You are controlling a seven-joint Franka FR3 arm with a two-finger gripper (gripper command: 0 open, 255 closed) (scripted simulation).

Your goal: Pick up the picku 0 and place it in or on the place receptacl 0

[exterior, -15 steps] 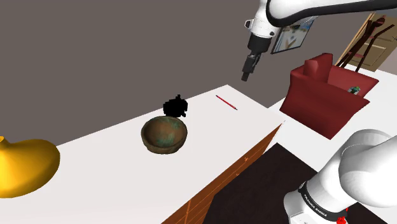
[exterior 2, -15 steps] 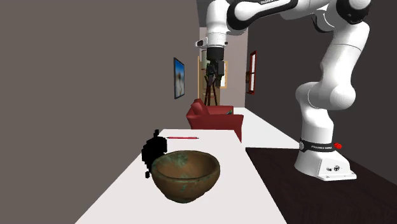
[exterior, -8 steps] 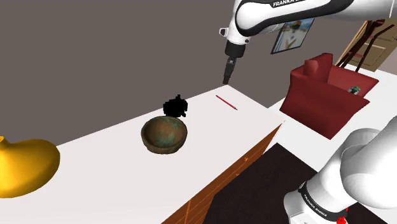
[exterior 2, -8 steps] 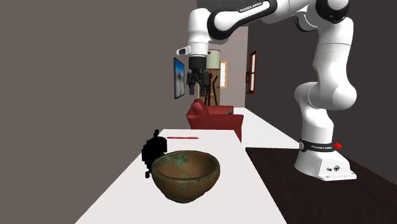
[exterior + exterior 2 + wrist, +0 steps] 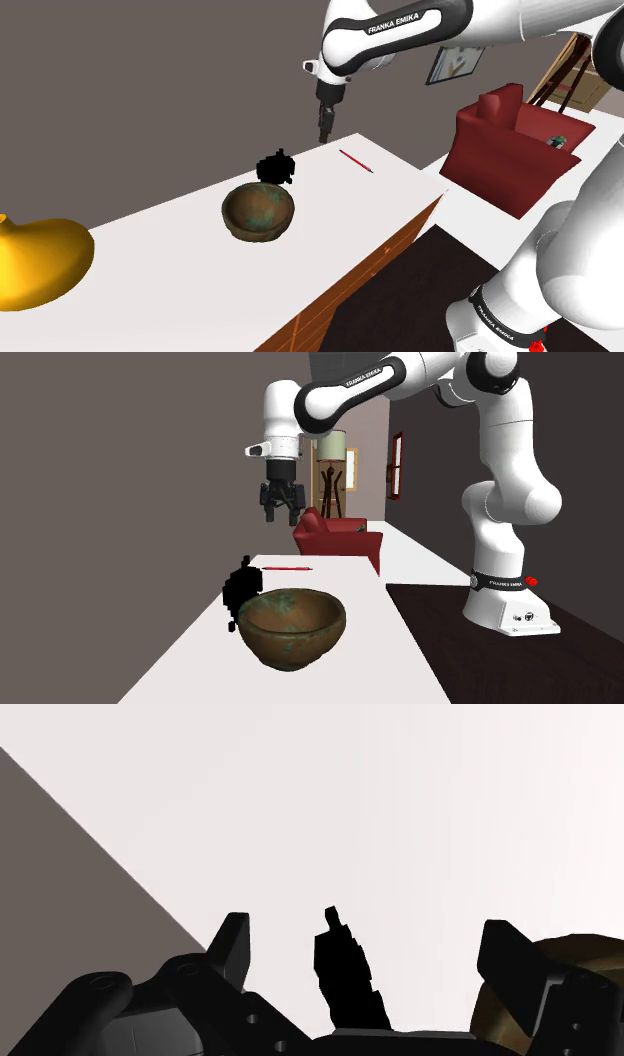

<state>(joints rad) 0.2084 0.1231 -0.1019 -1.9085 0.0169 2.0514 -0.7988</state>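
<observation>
black jagged lump [image 5: 276, 166] sits beside a round, mottled brown-green bowl [image 5: 258, 211]. gripper [image 5: 282, 515] hangs near, fingers apart; arm [image 5: 400, 25] reads "franka emika".

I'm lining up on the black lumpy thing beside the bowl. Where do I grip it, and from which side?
Probably from above, the way the open pincer points. The black thing looks long and narrow in the wrist view, so close across its narrow middle, not the thin tip. The bowl stands close beside it, so a sideways approach looks crowded.
</observation>
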